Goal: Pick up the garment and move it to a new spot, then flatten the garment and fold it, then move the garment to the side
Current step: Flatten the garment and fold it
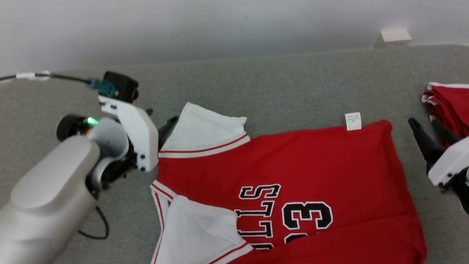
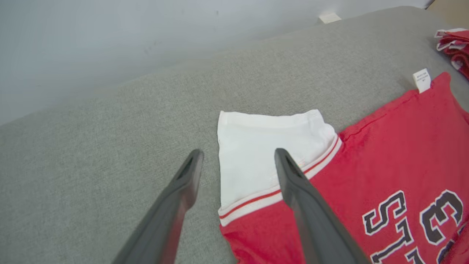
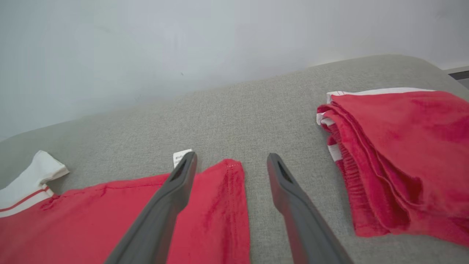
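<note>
Jersey (image 1: 293, 176): red, with "BULLS" and a number in black. It lies spread across the grey fabric surface (image 1: 256, 84), with its printed side up and the lettering sideways in the head view.
Sleeves: the far white sleeve (image 2: 263, 146) sticks out at the back left. The near one lies folded in over the red body.
Left pincer (image 2: 238, 156): spread wide and holding nothing. It hangs over the far sleeve, with one finger above the red trim.
Right pincer (image 3: 231, 157): also wide and empty, straddling the jersey's far right corner beside the care label (image 1: 353, 121).
Stage (judged): the jersey looks laid out, and most of the folding is not yet done.
Risk, sleeve: its outer corner looks slightly lifted. A finger coming down there could push it into a crease rather than pinch it.
Risk, layers: the cloth is thin, so a shallow pinch may take only the top layer and drag the rest askew.
Risk, neighbour: folded red garments (image 3: 403, 154) sit near the right pincer, and a wide sweep could catch them.
Surroundings: a small white box (image 1: 394, 36) stands at the wall, and a cable (image 1: 44, 76) runs to the left wrist. Neither is in the way.
</note>
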### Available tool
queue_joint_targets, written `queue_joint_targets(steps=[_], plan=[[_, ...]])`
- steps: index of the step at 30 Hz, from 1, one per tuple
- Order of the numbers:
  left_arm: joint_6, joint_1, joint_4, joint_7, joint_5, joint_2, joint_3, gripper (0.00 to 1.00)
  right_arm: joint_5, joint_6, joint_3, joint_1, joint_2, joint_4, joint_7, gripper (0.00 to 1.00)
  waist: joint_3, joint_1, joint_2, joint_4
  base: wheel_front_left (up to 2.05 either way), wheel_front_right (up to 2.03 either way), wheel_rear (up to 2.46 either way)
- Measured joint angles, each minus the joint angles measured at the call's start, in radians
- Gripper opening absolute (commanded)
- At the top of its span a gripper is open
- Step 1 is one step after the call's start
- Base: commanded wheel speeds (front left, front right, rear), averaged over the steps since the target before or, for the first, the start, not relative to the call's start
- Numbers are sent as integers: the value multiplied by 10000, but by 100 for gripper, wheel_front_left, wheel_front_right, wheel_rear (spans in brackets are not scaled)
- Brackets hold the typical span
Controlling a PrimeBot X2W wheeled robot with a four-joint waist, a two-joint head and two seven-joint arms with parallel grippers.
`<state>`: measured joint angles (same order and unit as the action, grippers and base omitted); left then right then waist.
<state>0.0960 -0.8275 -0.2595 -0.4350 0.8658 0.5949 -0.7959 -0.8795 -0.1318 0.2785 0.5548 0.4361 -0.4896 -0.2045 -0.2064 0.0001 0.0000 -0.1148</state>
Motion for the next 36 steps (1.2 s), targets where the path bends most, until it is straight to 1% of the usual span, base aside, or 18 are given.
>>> queue_joint_targets(steps=[4,5,6,9,15,19,20,21,22,23,24,25,26,27,28,32,36], plan=[[-610,-1535,-1139,-435,-213,-662,-148,100,-314,0,508,1286,-79,-826,-351,100,-797,1,0,-63,0,0,0],[-872,-2217,-1756,-631,-219,-976,-203,100,-614,0,842,1834,-182,-1179,-677,100,-1182,1,0,-93,0,0,0],[-872,-2217,-1756,-631,-219,-976,-203,100,-614,0,842,1834,-182,-1179,-677,100,-1182,1,0,-93,0,0,0],[-1200,-2987,-2658,-882,-297,-1360,-301,100,-924,0,1392,2420,-290,-1701,-1143,100,-1704,1,0,-144,0,0,0],[-1778,-3953,-4247,-1281,-334,-1958,-623,100,-1593,0,2211,3215,-428,-2196,-1400,100,-2434,1,0,-306,0,0,0],[-1929,-4266,-5147,-1398,-384,-2201,-813,100,-1971,0,2761,3448,-366,-2127,-1425,100,-2589,0,0,-489,0,0,0],[-1975,-4287,-5361,-1496,-376,-2255,-863,100,-2065,0,2905,3460,-353,-2080,-1398,96,-2613,0,0,-536,0,0,0],[-2006,-4290,-5545,-1540,-374,-2299,-901,100,-2163,2,3047,3467,-334,-2021,-1369,85,-2634,0,0,-583,0,0,0],[-2036,-4438,-5852,-1521,-374,-2318,-928,100,-2318,0,3342,3504,-261,-1919,-1294,76,-2671,0,0,-667,0,0,0],[-2036,-4438,-5852,-1521,-374,-2318,-928,100,-2318,0,3342,3504,-261,-1919,-1294,69,-2671,0,0,-667,0,0,0],[-2077,-4486,-6011,-1546,-370,-2330,-953,100,-2382,2,3498,3509,-240,-1835,-1227,48,-2683,0,0,-702,0,0,0],[-2102,-4498,-6128,-1615,-307,-2349,-972,100,-2479,2,3641,3508,-219,-1774,-1191,36,-2688,0,0,-730,0,0,0],[-2155,-4543,-6307,-1735,-178,-2393,-980,70,-2633,2,3921,3508,-188,-1638,-1049,24,-2663,0,0,-763,0,0,0],[-2155,-4543,-6307,-1735,-178,-2393,-980,35,-2633,2,3921,3508,-188,-1638,-1049,0,-2663,0,0,-763,0,0,0],[-2188,-4567,-6355,-1818,-157,-2408,-1018,0,-2719,2,4046,3498,-180,-1609,-922,0,-2635,0,0,-765,0,0,0],[-2207,-4531,-6437,-1850,50,-2405,-1170,0,-2945,2,4389,3470,-71,-1684,-305,0,-2419,0,0,-704,0,0,0],[-2236,-4426,-6475,-1356,65,-2336,-1275,0,-3164,2,4502,3460,-75,-2038,495,0,-2095,0,0,-607,0,0,0]])
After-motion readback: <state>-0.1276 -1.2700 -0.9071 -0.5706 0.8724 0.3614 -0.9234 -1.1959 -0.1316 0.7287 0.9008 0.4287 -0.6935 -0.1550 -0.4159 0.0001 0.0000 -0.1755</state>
